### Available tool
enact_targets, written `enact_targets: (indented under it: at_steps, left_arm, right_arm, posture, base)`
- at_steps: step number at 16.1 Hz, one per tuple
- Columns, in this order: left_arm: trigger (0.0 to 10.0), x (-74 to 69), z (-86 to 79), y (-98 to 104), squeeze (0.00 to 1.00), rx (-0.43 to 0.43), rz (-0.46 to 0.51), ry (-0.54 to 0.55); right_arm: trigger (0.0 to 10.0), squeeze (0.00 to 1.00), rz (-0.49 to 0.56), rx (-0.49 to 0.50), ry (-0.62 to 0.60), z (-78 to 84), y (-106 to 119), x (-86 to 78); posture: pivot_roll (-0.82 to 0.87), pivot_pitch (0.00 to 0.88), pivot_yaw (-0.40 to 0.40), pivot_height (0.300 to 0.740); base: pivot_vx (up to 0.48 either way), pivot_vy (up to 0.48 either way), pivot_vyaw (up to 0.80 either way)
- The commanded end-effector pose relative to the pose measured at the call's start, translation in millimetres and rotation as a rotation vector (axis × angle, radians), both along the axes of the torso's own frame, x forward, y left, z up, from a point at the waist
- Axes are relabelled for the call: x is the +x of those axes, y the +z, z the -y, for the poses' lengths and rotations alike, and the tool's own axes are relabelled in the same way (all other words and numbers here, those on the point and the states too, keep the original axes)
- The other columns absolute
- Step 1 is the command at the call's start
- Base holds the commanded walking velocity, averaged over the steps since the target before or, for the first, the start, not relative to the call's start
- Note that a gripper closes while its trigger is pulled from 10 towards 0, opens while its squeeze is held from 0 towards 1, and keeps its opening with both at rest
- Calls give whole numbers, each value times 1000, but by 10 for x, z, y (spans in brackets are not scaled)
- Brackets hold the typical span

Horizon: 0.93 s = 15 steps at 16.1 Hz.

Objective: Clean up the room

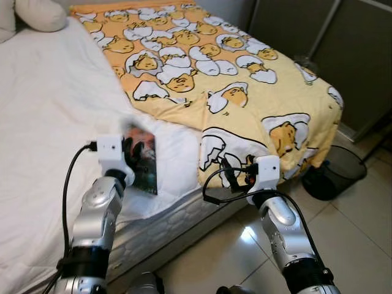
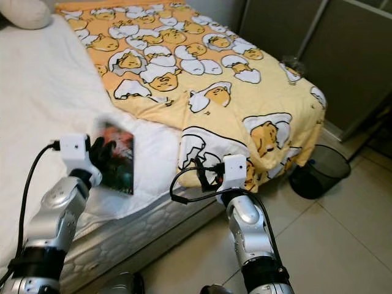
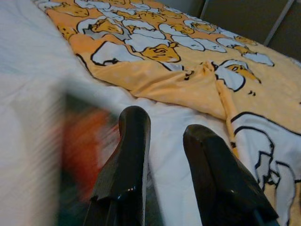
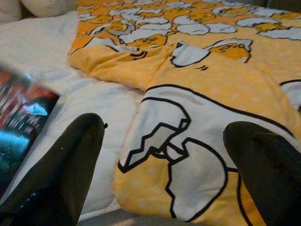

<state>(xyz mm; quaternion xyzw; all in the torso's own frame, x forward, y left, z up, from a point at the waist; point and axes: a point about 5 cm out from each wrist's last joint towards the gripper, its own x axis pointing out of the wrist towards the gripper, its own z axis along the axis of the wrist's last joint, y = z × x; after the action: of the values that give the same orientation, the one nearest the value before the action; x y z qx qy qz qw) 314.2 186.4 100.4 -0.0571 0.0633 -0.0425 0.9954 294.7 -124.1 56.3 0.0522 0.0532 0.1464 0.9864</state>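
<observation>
Far left, pillow (image 1: pixel 40 13) at the head of the white sheet (image 1: pixel 43 110). Near left, left gripper (image 1: pixel 136 153) raised over the mattress edge, forearm angled up, fingers (image 3: pixel 129 155) open, having just let go of a dark book (image 2: pixel 116 158); book itself blurred. Book tilted up off the sheet, coming down flat onto it. Centre to right, yellow duvet (image 1: pixel 245 92) rumpled, corner hanging over the bed's near edge. Right gripper (image 4: pixel 164 155) held level just before that corner, fingers spread wide, holding nothing. Far right, black bin (image 1: pixel 337 171) on the tiled floor.
</observation>
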Motion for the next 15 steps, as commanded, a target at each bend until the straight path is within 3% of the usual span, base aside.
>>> enact_targets:
  at_steps: [1, 7, 8, 11, 13, 15]
  left_arm:
    - [10000, 10, -30, -35, 0, -23, -25, 28]
    - [10000, -16, -79, -162, 0, 31, -68, 71]
    - [10000, -24, -120, -137, 1000, 81, -45, 83]
    - [10000, -54, -214, -95, 1000, 290, -1, 81]
    - [10000, 16, -318, -149, 1000, 226, -57, 169]
    - [10000, 77, -321, -155, 1000, 192, -71, 177]
  right_arm:
    - [10000, 0, 7, -5, -21, 56, -1, -17]
    - [10000, 0, -5, -16, -21, 75, -33, -43]
    - [10000, 0, -5, -16, -22, 73, -30, -47]
    - [10000, 0, -3, -21, -28, 123, -24, -55]
    - [10000, 0, -8, -30, -26, 153, -33, -51]
    - [10000, 0, -3, -29, -21, 129, -14, -41]
  posture:
    - [36, 17, -32, 740]
    - [34, 28, -37, 740]
    - [33, 29, -36, 740]
    - [37, 32, -42, 740]
    - [36, 31, -48, 740]
    - [33, 33, -51, 740]
  base:
    - [0, 0, 0]
    - [0, 0, 0]
    - [0, 0, 0]
    - [0, 0, 0]
    - [0, 0, 0]
    - [0, 0, 0]
